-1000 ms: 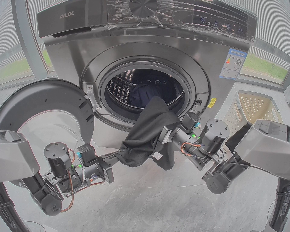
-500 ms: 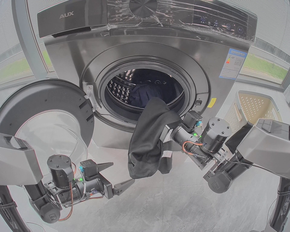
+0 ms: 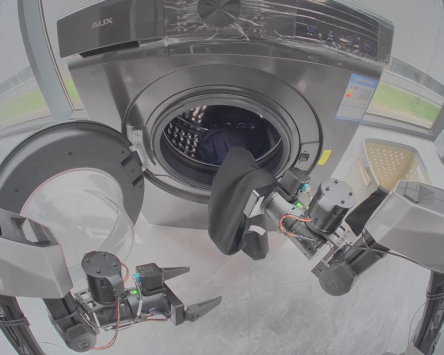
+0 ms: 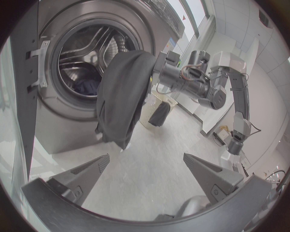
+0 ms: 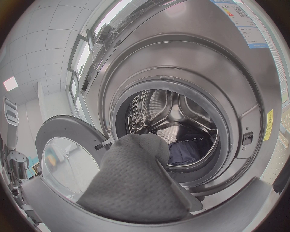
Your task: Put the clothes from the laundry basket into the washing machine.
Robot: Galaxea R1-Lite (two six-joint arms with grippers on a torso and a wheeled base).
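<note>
The black garment (image 3: pixel 233 203) hangs draped over the right gripper (image 3: pixel 257 203) (its grip hidden by cloth) at the washing machine (image 3: pixel 115 88) door rim; the left gripper (image 3: pixel 203 284) sits low, wide open, empty; best push deep so the dangling tail clears the rim.

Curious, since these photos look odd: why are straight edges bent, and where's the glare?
Head view: the wide lens bows the edges of the washing machine; its plastic wrap glints. Left wrist view: dark round border, window blown out white. Right wrist view: drum mirrors the light; black garment looms large.
</note>
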